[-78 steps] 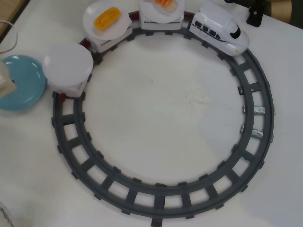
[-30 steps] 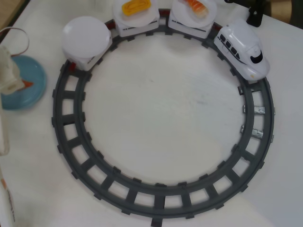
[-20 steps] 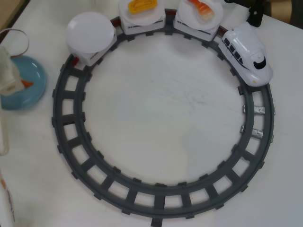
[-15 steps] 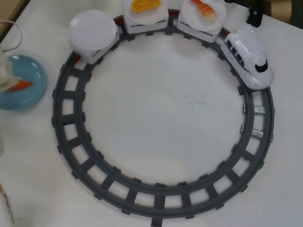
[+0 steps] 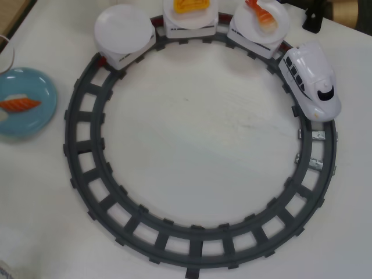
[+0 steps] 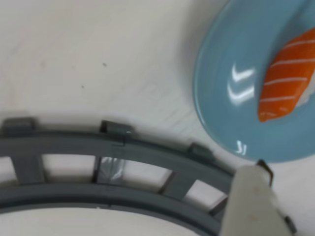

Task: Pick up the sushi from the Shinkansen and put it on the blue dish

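Note:
The salmon sushi [image 5: 20,104] lies on the blue dish [image 5: 36,87] at the left edge of the overhead view, outside the track. In the wrist view the sushi [image 6: 288,81] lies on the dish [image 6: 229,64] at the upper right. The white Shinkansen [image 5: 311,81] stands on the track at the right, pulling three cars. The arm barely shows at the left edge of the overhead view. In the wrist view only one white finger [image 6: 251,201] shows at the bottom right, over the track and just below the dish's rim. It touches nothing, and the other finger is out of view.
The grey circular track [image 5: 192,238] fills the table and also shows in the wrist view [image 6: 123,152]. The rear car's white plate [image 5: 122,29] is bare. The middle car carries the yellow egg piece [image 5: 192,6], the front car the shrimp piece [image 5: 263,13]. A dark object [image 5: 314,20] stands top right.

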`<state>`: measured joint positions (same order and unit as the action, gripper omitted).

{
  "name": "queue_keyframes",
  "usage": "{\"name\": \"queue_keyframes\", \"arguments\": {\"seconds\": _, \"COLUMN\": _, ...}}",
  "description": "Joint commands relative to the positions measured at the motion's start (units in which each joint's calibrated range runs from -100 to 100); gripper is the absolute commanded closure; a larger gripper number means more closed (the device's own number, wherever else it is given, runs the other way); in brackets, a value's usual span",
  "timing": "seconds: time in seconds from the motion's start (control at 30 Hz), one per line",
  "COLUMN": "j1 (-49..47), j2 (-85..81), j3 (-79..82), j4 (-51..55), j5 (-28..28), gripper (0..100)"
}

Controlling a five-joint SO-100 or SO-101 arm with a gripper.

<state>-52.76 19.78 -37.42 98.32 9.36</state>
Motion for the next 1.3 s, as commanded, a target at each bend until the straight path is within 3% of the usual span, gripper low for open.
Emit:
{"name": "queue_keyframes", "arguments": {"seconds": 0.0, "j1": 0.12, "j2": -9.12, "j3": 3.79, "j4": 0.92, "j5": -1.78, "gripper": 58}}
{"name": "queue_keyframes", "arguments": {"seconds": 0.57, "j1": 0.03, "j2": -35.83, "j3": 35.44, "j4": 0.92, "j5": -4.55, "gripper": 96}}
{"name": "queue_keyframes", "arguments": {"seconds": 0.8, "j1": -0.06, "j2": -45.45, "j3": 46.53, "j4": 0.66, "j5": -6.17, "gripper": 97}}
{"name": "queue_keyframes", "arguments": {"seconds": 1.27, "j1": -2.96, "j2": -73.08, "j3": 75.38, "j4": -10.38, "j5": -6.12, "gripper": 97}}
